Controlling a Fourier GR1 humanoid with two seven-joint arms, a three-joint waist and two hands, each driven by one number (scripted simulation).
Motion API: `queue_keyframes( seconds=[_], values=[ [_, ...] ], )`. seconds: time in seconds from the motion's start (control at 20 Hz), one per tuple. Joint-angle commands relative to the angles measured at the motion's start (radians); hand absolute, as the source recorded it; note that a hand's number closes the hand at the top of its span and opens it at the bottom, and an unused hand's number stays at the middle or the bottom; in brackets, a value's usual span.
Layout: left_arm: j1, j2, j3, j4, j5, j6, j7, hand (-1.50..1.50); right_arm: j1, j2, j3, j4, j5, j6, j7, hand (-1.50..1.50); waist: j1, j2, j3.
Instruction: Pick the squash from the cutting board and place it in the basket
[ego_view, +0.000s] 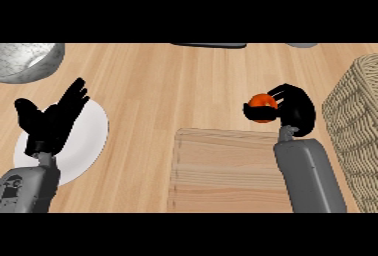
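My right hand (294, 111) is curled round an orange squash (261, 102), held over the counter just beyond the far right corner of the wooden cutting board (221, 170). The woven basket (358, 125) stands at the right edge, close beside that hand. The board's top is bare. At the left, my left hand (50, 120) rests open with fingers up, over a white plate (87, 145).
A grey speckled bowl (28, 59) sits at the far left corner. A dark flat object (210, 45) and a grey item (303, 44) lie along the far edge. Bare wooden counter stretches between the plate and the board.
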Motion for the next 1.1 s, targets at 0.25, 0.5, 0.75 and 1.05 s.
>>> queue_keyframes(
  seconds=[0.25,0.5,0.75,1.05],
  values=[
    [-0.062,-0.001,-0.026,0.024,0.000,-0.028,0.015,0.00,-0.370,0.004,0.024,0.142,0.259,-0.452,0.293,1.50,0.063,0.006,-0.005],
    [-0.033,-0.017,-0.032,0.042,-0.018,-0.010,-0.008,0.00,-0.544,0.004,-0.022,0.291,0.461,-0.480,0.467,1.50,0.047,-0.002,-0.006],
    [-0.074,-0.012,-0.016,0.055,-0.024,0.016,0.022,0.00,-0.705,0.004,-0.107,0.404,0.612,-0.401,0.577,1.50,0.013,-0.005,-0.005],
    [-0.034,-0.007,-0.006,0.024,-0.028,0.026,0.011,0.00,-0.852,-0.038,-0.208,0.505,0.754,-0.342,0.616,1.50,-0.008,-0.013,-0.003]
  ],
)
